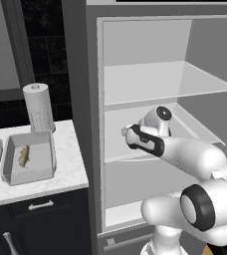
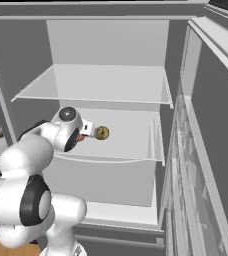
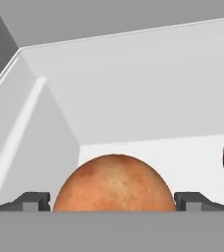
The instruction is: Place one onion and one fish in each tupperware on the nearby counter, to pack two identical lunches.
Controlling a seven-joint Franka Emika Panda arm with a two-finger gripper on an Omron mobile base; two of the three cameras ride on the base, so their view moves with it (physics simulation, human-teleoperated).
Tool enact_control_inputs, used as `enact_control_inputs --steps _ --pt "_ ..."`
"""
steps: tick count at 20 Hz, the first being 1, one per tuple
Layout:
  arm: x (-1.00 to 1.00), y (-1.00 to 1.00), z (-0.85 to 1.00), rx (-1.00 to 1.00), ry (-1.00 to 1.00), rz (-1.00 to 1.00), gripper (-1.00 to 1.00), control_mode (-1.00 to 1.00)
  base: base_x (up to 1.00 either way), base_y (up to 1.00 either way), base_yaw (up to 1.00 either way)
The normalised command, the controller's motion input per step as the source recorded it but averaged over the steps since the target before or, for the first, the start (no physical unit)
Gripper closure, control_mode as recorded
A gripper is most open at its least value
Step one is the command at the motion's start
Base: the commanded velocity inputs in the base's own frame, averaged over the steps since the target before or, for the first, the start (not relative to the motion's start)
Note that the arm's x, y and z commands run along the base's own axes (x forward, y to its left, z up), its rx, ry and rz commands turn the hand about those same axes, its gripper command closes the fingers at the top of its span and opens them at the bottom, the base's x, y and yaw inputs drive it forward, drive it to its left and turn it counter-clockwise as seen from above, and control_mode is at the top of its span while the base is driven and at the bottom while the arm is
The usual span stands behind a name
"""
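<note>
I am seeing the orange onion [image 3: 114,183], its base cut off, sitting between my gripper's [image 3: 114,202] wide-spread fingertips [image 3: 33,201]; the olive onion [image 2: 102,133] lying just beside, on the fridge shelf [image 2: 131,145].

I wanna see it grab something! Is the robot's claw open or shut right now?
Gripper: open, with one finger on each side of the orange onion, not squeezing it yet.

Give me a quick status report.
Gripper open, straddling orange onion on fridge shelf. Olive onion beside it. One fish in tupperware.
</note>
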Motion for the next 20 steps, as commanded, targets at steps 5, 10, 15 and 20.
enact_control_inputs --steps 5,10,15,20 --pt "-0.04 0.0 -0.31 0.0 0.0 0.0 1.0 -1.0 0.0 0.0 0.0" --pt "-0.14 0.0 -0.45 0.0 -0.01 0.0 1.0 -1.0 0.0 0.0 0.0" --pt "-0.86 -0.02 -0.04 0.0 -0.15 0.0 1.0 -1.0 0.0 0.0 0.0" --pt "-1.0 0.0 0.77 0.0 -0.14 0.0 1.0 -1.0 0.0 0.0 0.0"
